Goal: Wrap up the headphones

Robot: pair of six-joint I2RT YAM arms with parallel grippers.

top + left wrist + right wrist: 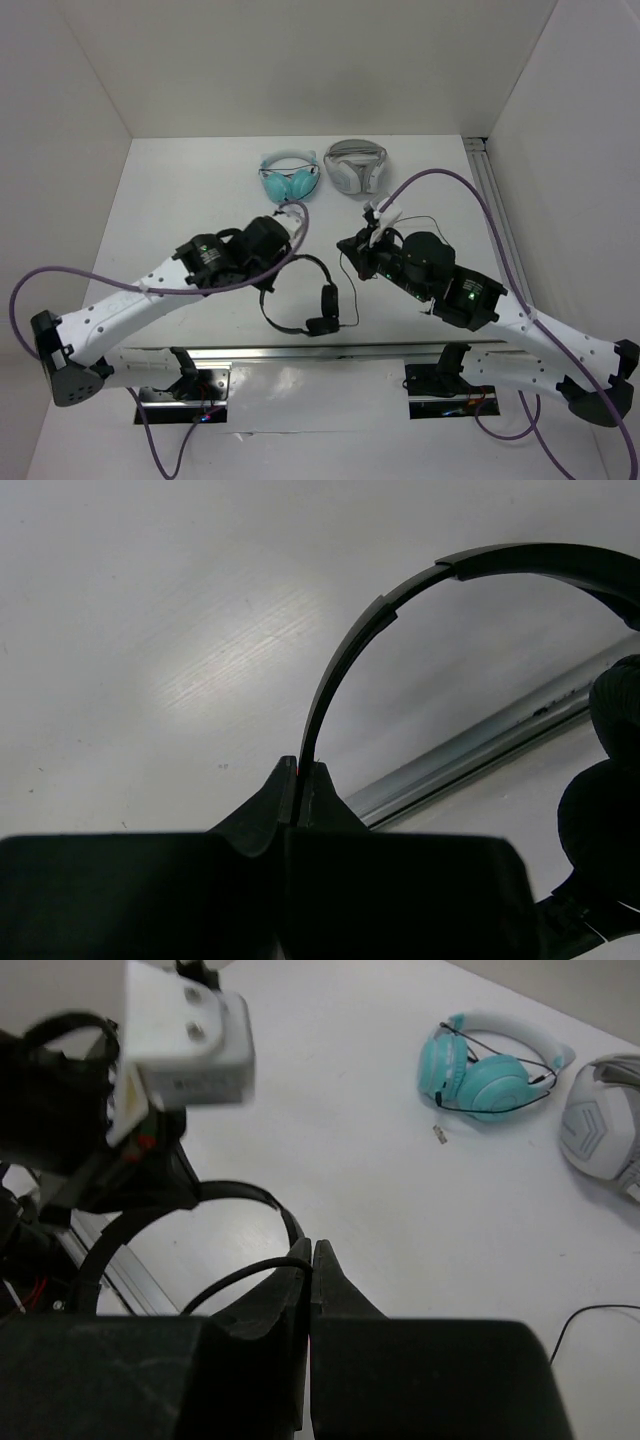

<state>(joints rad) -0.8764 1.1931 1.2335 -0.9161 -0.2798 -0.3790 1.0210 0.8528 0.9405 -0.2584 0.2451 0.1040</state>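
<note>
The black headphones [322, 300] hang above the table near its front edge, their thin headband [308, 262] arching up and left. My left gripper [284, 262] is shut on that headband; in the left wrist view the band [350, 650] rises from between the closed tips [298, 770], with an earcup [605, 810] at the right edge. My right gripper [347, 248] is shut on the thin black cable [345, 285]. In the right wrist view the cable [240, 1272] loops into the closed tips [312, 1250], and the headband [240, 1192] curves behind.
Teal headphones [290, 178] and white-grey headphones [357, 168] sit at the back of the table, also seen as teal headphones [485, 1075] and white-grey headphones [600, 1130]. A metal rail [300, 352] runs along the near edge. White walls enclose three sides.
</note>
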